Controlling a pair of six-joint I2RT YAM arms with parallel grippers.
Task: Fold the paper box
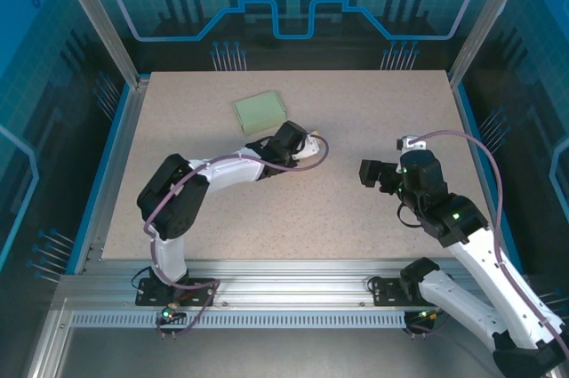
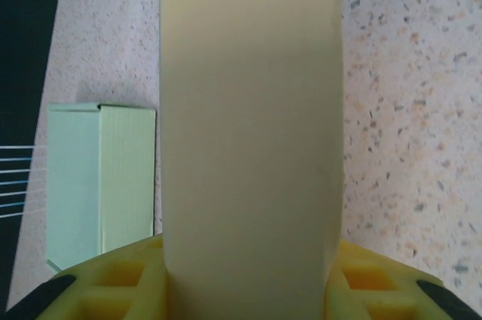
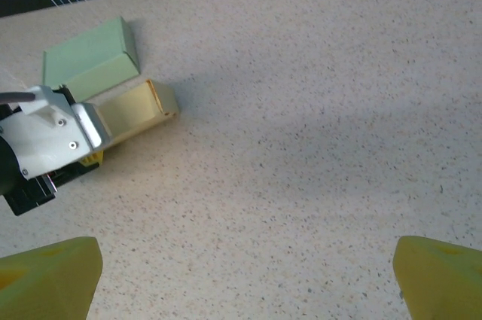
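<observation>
A pale yellow paper box runs straight out from my left gripper, which is shut on it with a yellow finger on each side. In the top view this box pokes out of the left gripper just above the table, near its middle. In the right wrist view the yellow box shows one end open. My right gripper hangs open over bare table, well to the right of the box, with nothing between its fingers.
A folded light green box lies flat on the speckled table, just behind the left gripper; the wrist views show this green box too. Metal frame posts and blue walls ring the table.
</observation>
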